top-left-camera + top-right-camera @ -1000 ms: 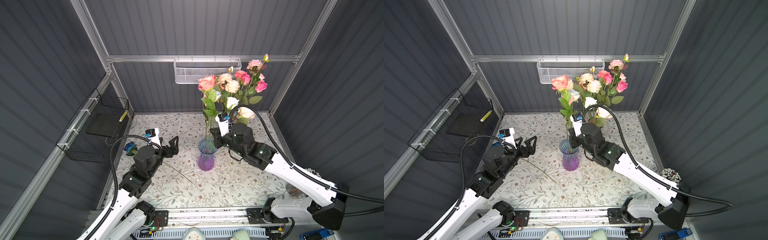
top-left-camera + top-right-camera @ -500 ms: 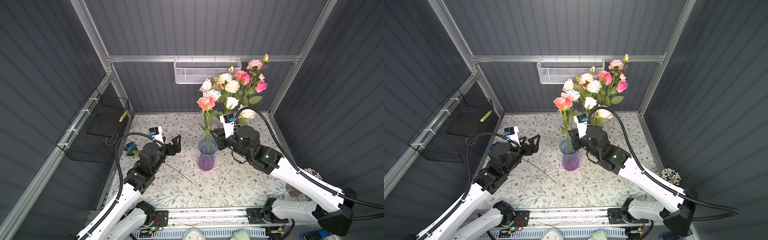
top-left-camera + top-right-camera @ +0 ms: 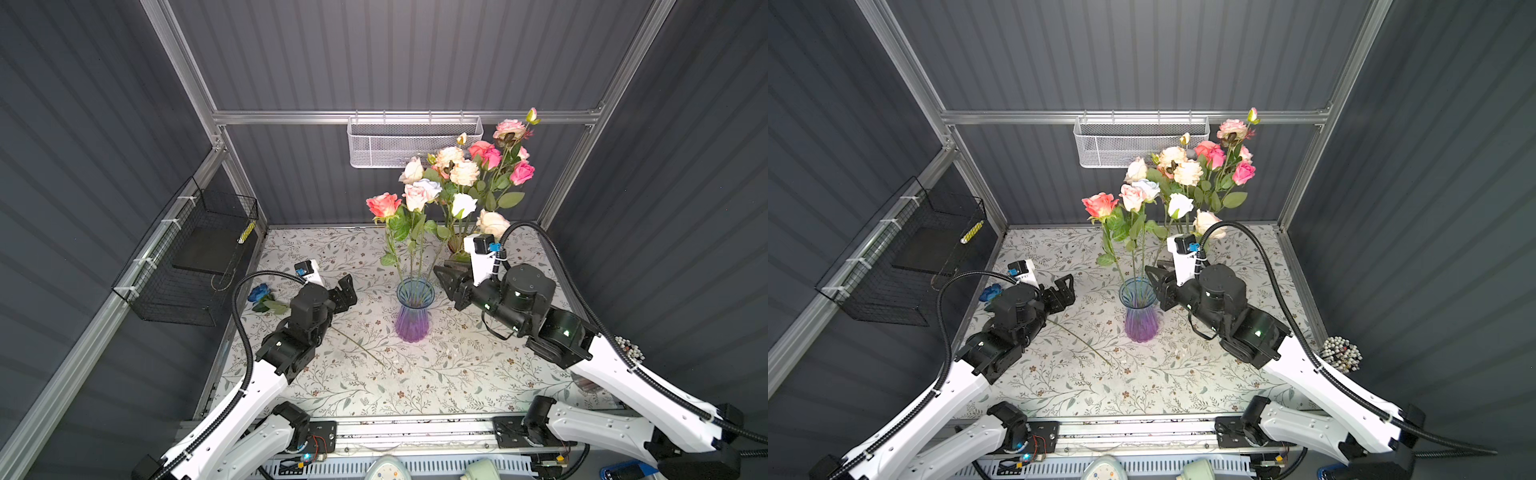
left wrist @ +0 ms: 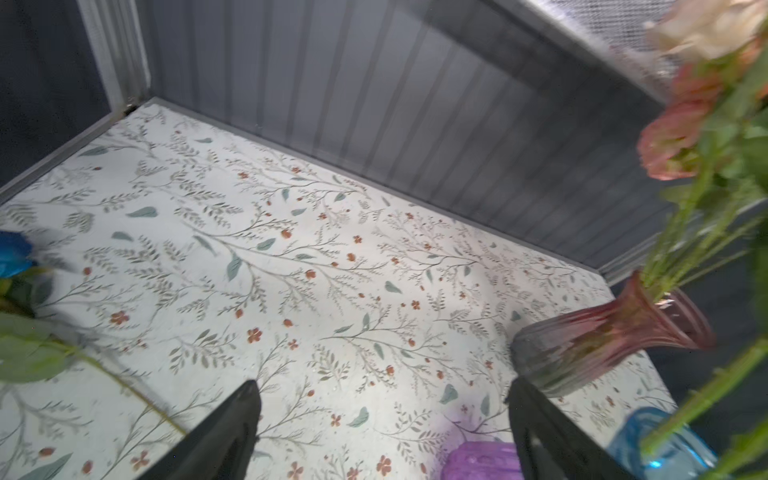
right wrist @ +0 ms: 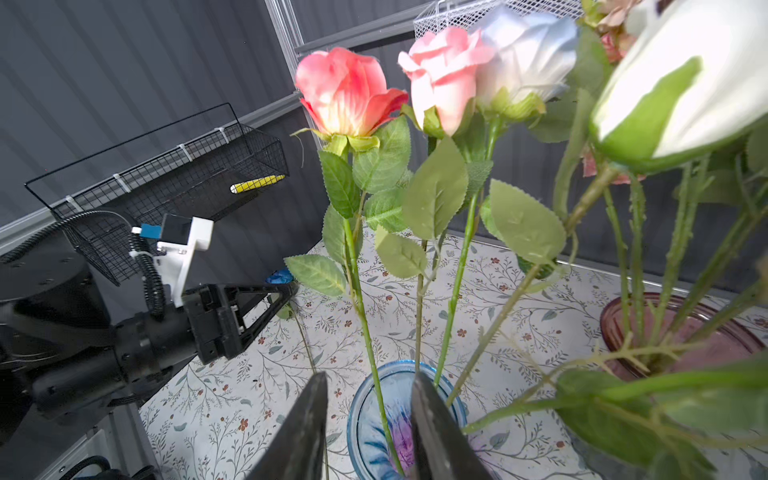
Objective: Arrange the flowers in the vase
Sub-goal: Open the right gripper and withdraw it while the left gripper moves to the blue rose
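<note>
Currently the blue rose (image 3: 259, 292) lies flat on the table (image 3: 457, 374); its stem runs diagonally under the left arm, behind the left gripper (image 3: 348, 291), fingers spread wide; the right gripper (image 5: 368, 382), fingers parted and empty just right of the stems in the vase (image 3: 413, 309), is farther.

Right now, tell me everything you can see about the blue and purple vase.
The vase is ribbed, see-through glass, blue at its flared rim shading to purple at the base. It stands upright mid-table on the floral tablecloth, holding several rose stems. The right claw sits open beside its rim; contact is unclear.
</note>
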`<state>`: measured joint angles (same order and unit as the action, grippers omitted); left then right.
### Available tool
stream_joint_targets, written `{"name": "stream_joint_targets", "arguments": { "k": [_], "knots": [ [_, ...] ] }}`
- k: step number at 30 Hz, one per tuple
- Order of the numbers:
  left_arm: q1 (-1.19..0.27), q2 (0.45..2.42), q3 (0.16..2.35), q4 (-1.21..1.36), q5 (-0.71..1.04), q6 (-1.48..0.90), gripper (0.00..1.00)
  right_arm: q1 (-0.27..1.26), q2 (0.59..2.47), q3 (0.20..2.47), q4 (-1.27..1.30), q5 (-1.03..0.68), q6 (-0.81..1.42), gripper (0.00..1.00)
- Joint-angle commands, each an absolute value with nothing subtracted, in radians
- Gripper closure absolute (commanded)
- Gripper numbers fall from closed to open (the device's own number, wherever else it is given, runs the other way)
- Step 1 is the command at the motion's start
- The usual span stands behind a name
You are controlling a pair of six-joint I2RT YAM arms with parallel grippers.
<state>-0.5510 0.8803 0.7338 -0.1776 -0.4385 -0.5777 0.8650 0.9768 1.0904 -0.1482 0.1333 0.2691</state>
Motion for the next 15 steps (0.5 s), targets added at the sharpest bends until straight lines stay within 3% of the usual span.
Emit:
{"name": "stream_joint_targets", "arguments": {
  "k": [1, 8, 12, 15],
  "knots": [
    [-0.555, 0.91, 0.774, -0.274, -0.548, -0.636, 0.07, 0.87, 0.956, 1.069, -0.129, 0.117, 0.273, 0.62],
    [-0.514, 0.999, 0.797, -0.446, -0.694, -0.78, 0.12, 0.87, 0.875, 1.028, -0.143, 0.133, 0.276, 0.6],
    [-0.342, 1.096, 0.809, -0.504, -0.515, -0.841, 0.15, 0.87, 0.84, 0.98, -0.157, 0.162, 0.277, 0.58],
    [-0.245, 1.176, 0.816, -0.509, -0.427, -0.857, 0.25, 0.87, 0.826, 0.943, -0.164, 0.169, 0.285, 0.56]
  ]
}}
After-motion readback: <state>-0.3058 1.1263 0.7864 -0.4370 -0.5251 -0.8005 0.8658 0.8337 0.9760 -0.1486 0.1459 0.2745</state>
